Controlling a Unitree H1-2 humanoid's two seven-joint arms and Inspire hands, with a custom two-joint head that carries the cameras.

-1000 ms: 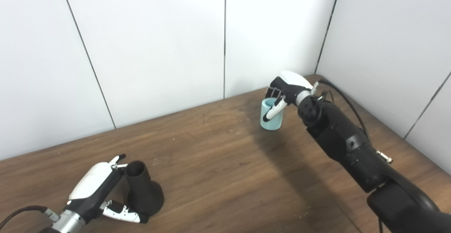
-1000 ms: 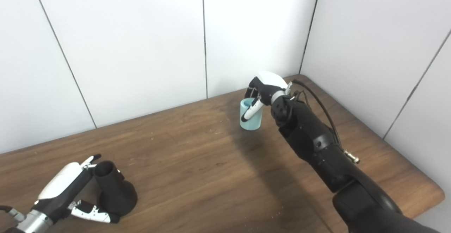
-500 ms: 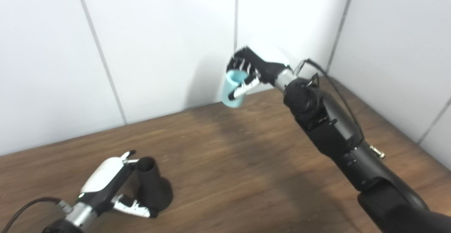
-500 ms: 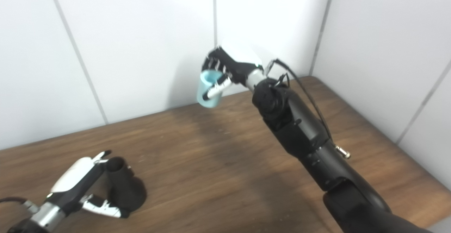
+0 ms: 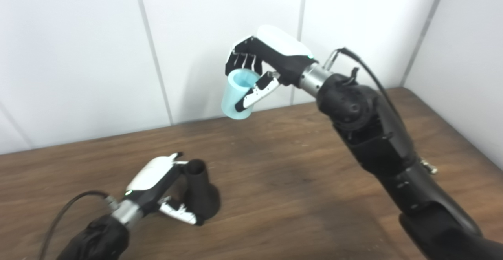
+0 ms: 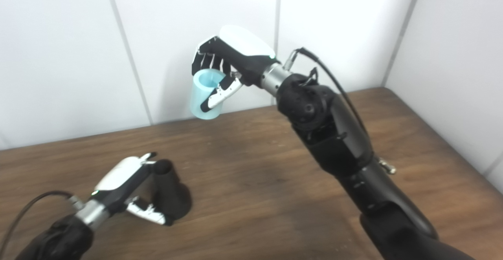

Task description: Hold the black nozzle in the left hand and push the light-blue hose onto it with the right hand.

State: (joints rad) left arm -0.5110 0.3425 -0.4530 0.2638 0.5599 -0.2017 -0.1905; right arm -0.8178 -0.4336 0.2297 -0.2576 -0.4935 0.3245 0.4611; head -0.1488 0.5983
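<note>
light-blue and short, the smooth plastic hose [image 5: 238, 97] hangs in the air above the far middle of the brown wooden bench [image 5: 298, 181], well apart from the black funnel-shaped nozzle [image 5: 199, 191]. the right hand [image 5: 267, 61] holds the hose, fingers wrapped round its far side and thumb pressed along the near side, open bore facing up and a little toward the cameras. the nozzle stands upright on its wide base near the front left part of the bench, narrow neck up. the left hand [image 5: 157, 185] cups it, fingers against the neck on the left and thumb curled low round the front of the base; whether the hold is firm or only loose i cannot tell, and the nozzle looks to be resting on the bench, not lifted.

to do this step well, the left hand should likely tighten first so the nozzle cannot tip or slide. the hose should then travel over the neck, its lower opening square to the neck's axis, and go down straight. the thumb runs near the lower rim, so it may foul the neck; a tilted approach would probably jam the rim on the neck's edge.
</note>
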